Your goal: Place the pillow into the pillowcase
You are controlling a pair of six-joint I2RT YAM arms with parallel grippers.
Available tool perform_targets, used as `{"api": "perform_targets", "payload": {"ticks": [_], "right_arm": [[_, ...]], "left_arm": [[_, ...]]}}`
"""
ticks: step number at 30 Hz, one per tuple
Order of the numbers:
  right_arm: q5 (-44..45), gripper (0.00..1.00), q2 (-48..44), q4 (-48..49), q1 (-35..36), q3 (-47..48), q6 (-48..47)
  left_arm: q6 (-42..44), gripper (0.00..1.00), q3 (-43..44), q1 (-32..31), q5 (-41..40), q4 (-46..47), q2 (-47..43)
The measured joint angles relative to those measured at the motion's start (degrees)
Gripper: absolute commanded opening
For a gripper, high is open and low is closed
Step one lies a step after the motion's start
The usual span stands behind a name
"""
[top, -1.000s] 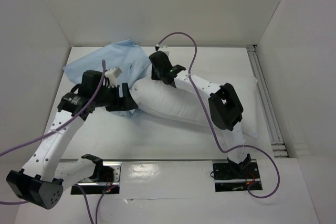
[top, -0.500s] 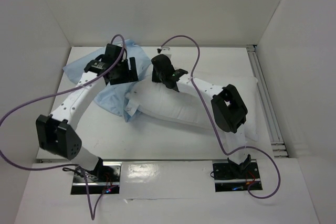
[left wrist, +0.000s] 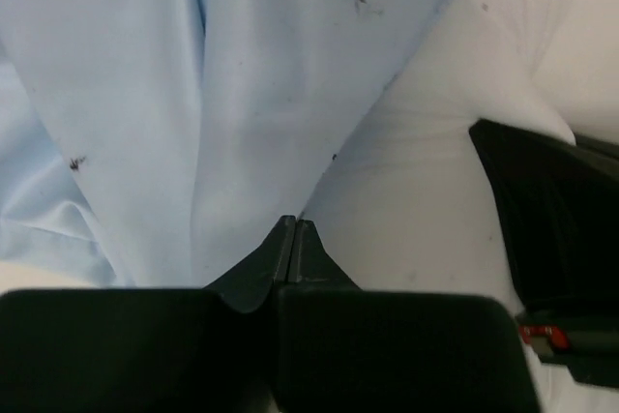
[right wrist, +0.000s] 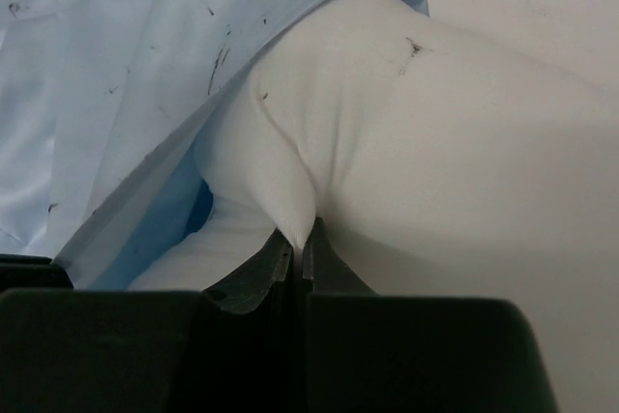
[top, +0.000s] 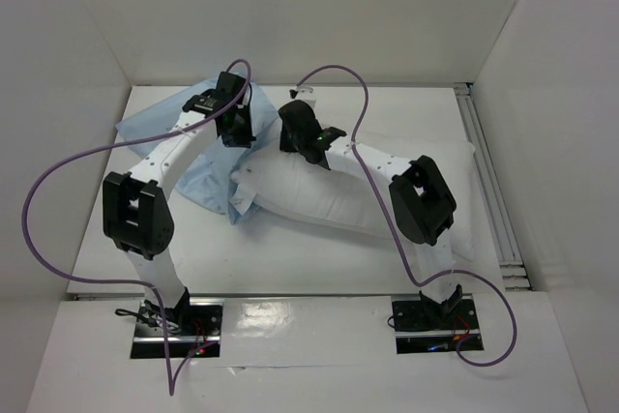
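The white pillow lies slantwise across the table, its left end at the mouth of the pale blue pillowcase, which is spread at the back left. My left gripper sits at the pillowcase's edge beside the pillow's end. In the left wrist view it is shut on the edge of the pillowcase, where the cloth meets the pillow. My right gripper is shut on a pinch of pillow fabric; the right wrist view shows its tips and the pillowcase draped over the pillow's corner.
White walls close in the table on the left, back and right. A metal rail runs along the right side. Purple cables loop from both arms. In the left wrist view the black body of the right gripper stands close by.
My left arm has swung to the back, onto the pillowcase's edge by the pillow, and its jaws have closed. The right gripper has stayed put on the pillow.
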Motion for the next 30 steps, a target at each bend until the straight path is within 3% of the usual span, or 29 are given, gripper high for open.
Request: {"api": "perform_targets", "payload": {"ticks": [14, 26, 28, 29, 30], "right_arm": [[0.2, 0.00, -0.9, 0.6, 0.1, -1.2, 0.5], [-0.3, 0.00, -6.6, 11.8, 0.5, -12.0, 5.4], [-0.5, 0.14, -8.8, 13.2, 0.5, -14.4, 5.7], [-0.6, 0.38, -10.0, 13.3, 0.5, -15.4, 5.7], [-0.3, 0.50, -11.3, 13.2, 0.6, -16.3, 6.1]], "left_arm": [[0.9, 0.00, 6.5, 0.1, 10.8, -1.9, -6.3], [-5.9, 0.00, 7.1, -4.3, 22.5, 0.8, -7.1], [-7.2, 0.00, 7.0, -4.3, 22.6, 1.0, -7.1], [-7.6, 0.00, 7.0, -4.3, 22.7, 1.0, -7.1], [-8.4, 0.00, 6.8, -4.2, 22.7, 1.3, -7.1]]}}
